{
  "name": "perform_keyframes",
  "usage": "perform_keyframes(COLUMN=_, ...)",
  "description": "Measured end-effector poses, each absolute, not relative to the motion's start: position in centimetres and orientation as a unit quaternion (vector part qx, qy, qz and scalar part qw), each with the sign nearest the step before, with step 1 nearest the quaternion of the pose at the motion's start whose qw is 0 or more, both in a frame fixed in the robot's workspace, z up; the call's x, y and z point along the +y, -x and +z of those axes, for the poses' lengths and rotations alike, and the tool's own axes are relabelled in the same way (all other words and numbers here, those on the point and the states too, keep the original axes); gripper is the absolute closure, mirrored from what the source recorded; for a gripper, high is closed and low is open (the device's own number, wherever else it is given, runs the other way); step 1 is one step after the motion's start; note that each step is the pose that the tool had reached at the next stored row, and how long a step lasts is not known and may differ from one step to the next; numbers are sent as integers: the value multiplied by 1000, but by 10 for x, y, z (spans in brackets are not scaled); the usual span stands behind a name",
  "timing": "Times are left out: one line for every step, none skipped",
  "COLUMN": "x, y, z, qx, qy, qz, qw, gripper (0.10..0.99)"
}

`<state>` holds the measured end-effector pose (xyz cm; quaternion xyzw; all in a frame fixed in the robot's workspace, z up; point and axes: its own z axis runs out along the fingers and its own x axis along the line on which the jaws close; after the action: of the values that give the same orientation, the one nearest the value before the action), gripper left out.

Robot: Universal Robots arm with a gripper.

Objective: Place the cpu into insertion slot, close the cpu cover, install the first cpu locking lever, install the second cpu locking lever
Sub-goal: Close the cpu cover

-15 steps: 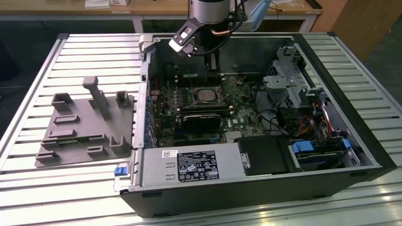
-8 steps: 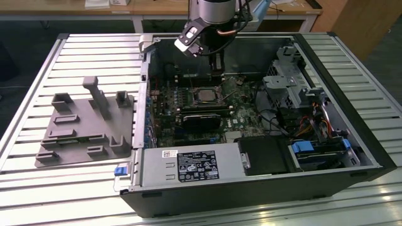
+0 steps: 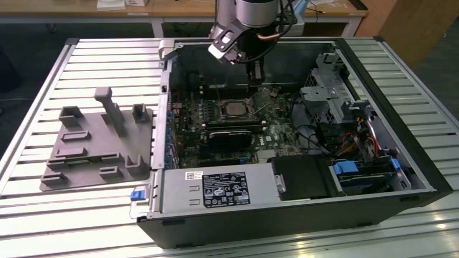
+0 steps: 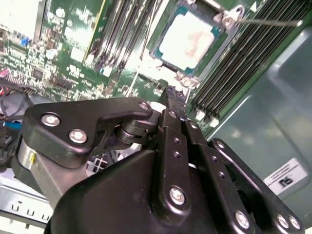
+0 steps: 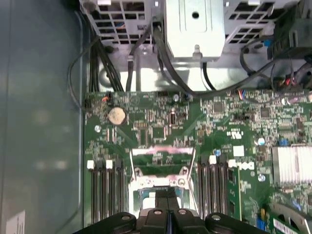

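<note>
Table (image 3: 86,215): pale slatted surface carrying everything else.
Computer case (image 3: 287,220): black tower lying on its side with the panel off, on the exterior view's right half of the table.
Fixture (image 3: 93,156): grey moulded plate with upright posts, just beside the case on the exterior view's left.
Arm (image 3: 255,11): reaches down from the far edge into the open case.
Motherboard (image 3: 274,135): green board on the case floor, with long black memory slots flanking the socket.
Gripper (image 4: 173,93): black fingers (image 5: 161,202) are pressed together with nothing between them. The tips hang low over the board, just beside the far edge of the socket. Whether they touch it cannot be told.
Insertion slot (image 5: 146,184): square socket with a silvery rim, near the middle of the board and just nearer than the gripper in the exterior view.
Cpu cover (image 5: 163,151): thin silvery frame swung up and open, with green board showing through its window.
Cpu (image 4: 187,41): silvery-beige square lying flat inside the insertion slot, uncovered.
Locking lever (image 4: 273,22): thin metal rod running out from one socket corner, raised off the board.
</note>
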<state>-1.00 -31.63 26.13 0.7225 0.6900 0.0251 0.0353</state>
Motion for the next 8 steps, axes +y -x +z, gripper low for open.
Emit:
perform_keyframes(x=-316, y=8, z=261, qx=690, qy=-722, qz=25, qw=35, gripper=984)
perform_keyframes(x=-316, y=5, z=261, qx=690, qy=-723, qz=25, qw=35, gripper=984)
perform_keyframes(x=-316, y=2, z=261, qx=690, qy=-723, qz=25, qw=35, gripper=984)
perform_keyframes(x=-316, y=0, z=261, qx=690, qy=-722, qz=25, qw=35, gripper=984)
perform_keyframes(x=-316, y=-3, z=261, qx=690, qy=-722, qz=25, qw=35, gripper=984)
perform_keyframes(x=-316, y=-6, z=261, qx=690, qy=-723, qz=25, qw=35, gripper=984)
perform_keyframes(x=-316, y=-10, z=261, qx=690, qy=-722, qz=25, qw=35, gripper=984)
perform_keyframes(x=-316, y=-13, z=261, qx=690, qy=-722, qz=25, qw=35, gripper=984)
